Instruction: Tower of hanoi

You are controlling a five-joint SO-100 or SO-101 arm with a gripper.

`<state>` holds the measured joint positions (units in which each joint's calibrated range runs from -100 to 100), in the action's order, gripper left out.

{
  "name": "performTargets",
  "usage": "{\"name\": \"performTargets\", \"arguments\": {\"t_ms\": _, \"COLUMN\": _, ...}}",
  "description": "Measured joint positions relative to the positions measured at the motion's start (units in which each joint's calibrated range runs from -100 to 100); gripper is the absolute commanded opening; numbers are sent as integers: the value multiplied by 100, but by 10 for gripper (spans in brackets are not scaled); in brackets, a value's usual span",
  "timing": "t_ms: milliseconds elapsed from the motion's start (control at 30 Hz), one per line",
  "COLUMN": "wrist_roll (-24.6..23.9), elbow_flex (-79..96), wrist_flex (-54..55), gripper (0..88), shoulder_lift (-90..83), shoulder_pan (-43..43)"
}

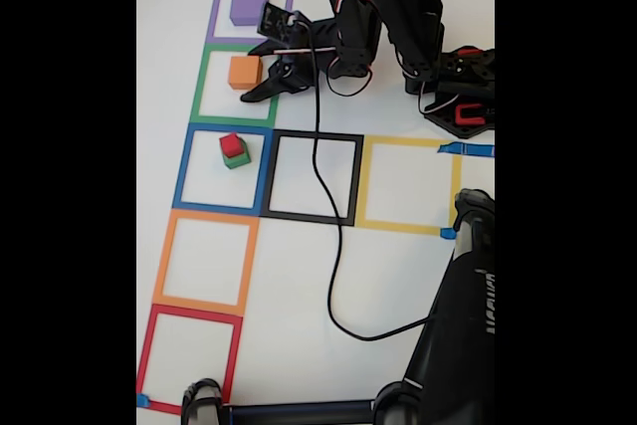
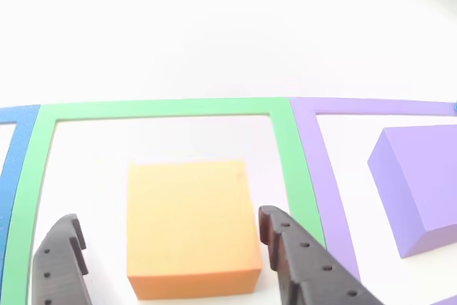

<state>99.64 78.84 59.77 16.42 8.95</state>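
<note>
Four solid blocks are sitting on the white tabletop [image 1: 398, 276] in the fixed view, one of each colour. The purple block [image 1: 249, 6] is lying alone inside the purple tape square [image 1: 213, 9] at the top. The orange block [image 1: 244, 72] is resting inside the green tape square [image 1: 200, 87] just below. The red block [image 1: 232, 145] is sitting on top of the green block [image 1: 238, 159], and this stack of two is standing inside the blue tape square [image 1: 183, 166].

Seven hollow tape squares are showing in that view: five running down the left side in purple, green, blue, orange [image 1: 162, 256] and red [image 1: 145, 355], plus a black square [image 1: 356, 178] and a yellow square [image 1: 364, 181] lying to the right of the blue one.

The single black arm is reaching in from the upper right, and its pincer [image 1: 261, 72] is hovering at the orange block's right side. In the other view the two fingers [image 2: 303, 266] are standing apart, one on each side of the orange block [image 2: 189, 223] with white tabletop showing between each finger and the block, so nothing is being gripped. The purple block [image 2: 421, 183] is lying to the right there, within the purple tape [image 2: 314, 116]. A black cable [image 1: 333, 246] is trailing down across the black square.
</note>
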Motion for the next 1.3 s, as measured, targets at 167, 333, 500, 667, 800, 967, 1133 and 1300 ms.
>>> {"name": "performTargets", "arguments": {"t_ms": 167, "wrist_roll": 0, "elbow_flex": 62, "wrist_flex": -24, "gripper": 300, "shoulder_lift": -523, "shoulder_pan": -47}}
{"name": "performTargets", "arguments": {"t_ms": 333, "wrist_roll": 0, "elbow_flex": 133, "wrist_flex": -435, "gripper": 245, "shoulder_lift": -1342, "shoulder_pan": -129}}
{"name": "performTargets", "arguments": {"t_ms": 500, "wrist_roll": 0, "elbow_flex": 151, "wrist_flex": -1524, "gripper": 127, "shoulder_lift": -2465, "shoulder_pan": -129}}
{"name": "performTargets", "arguments": {"t_ms": 667, "wrist_roll": 0, "elbow_flex": 186, "wrist_flex": -3313, "gripper": 79, "shoulder_lift": -3917, "shoulder_pan": -129}}
{"name": "performTargets", "arguments": {"t_ms": 800, "wrist_roll": 0, "elbow_flex": -18, "wrist_flex": -5159, "gripper": 18, "shoulder_lift": -5167, "shoulder_pan": -339}}
{"name": "performTargets", "arguments": {"t_ms": 967, "wrist_roll": 0, "elbow_flex": -1664, "wrist_flex": -8368, "gripper": 2, "shoulder_lift": -5986, "shoulder_pan": -644}}
{"name": "performTargets", "arguments": {"t_ms": 1133, "wrist_roll": 0, "elbow_flex": -3595, "wrist_flex": -11205, "gripper": 7, "shoulder_lift": -6095, "shoulder_pan": -995}}
{"name": "performTargets", "arguments": {"t_ms": 1300, "wrist_roll": 0, "elbow_flex": -5250, "wrist_flex": -13212, "gripper": 10, "shoulder_lift": -6104, "shoulder_pan": -1346}}
